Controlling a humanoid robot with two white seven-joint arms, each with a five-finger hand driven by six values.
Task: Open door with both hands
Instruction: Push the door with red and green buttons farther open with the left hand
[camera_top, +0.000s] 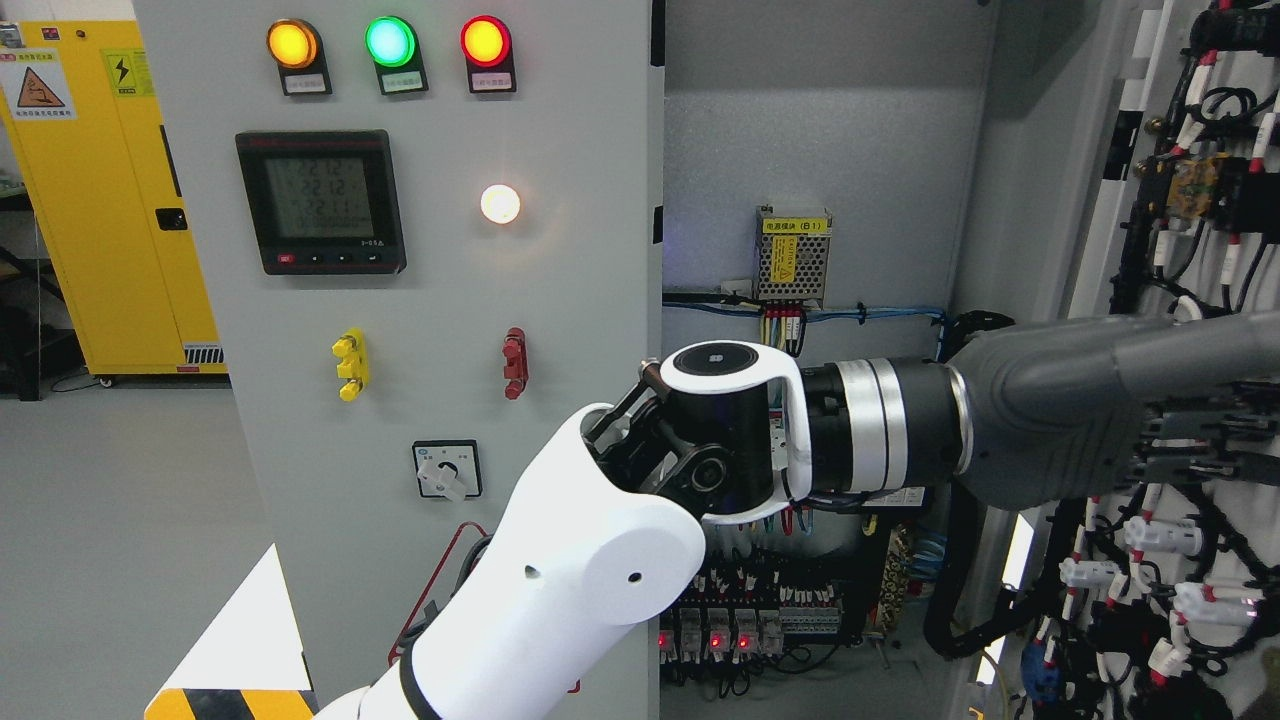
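Grey electrical cabinet (820, 150), interior wiring exposed | right-hand grey metal door (1110, 200) swung open | left hand (1190, 440) reaching across to it; finger state cannot tell

Your left arm enters at 7 o'clock, reaches across to 3 o'clock. Left hand (1150, 410), dark grey, laid against open right door (1200, 250); fingers unclear. Left door (420, 300) shut, lamps lit at 11 o'clock.

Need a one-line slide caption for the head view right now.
Left arm reaches across, its gloved left hand against the swung-open right door, exposing the cabinet wiring; left panel shut.
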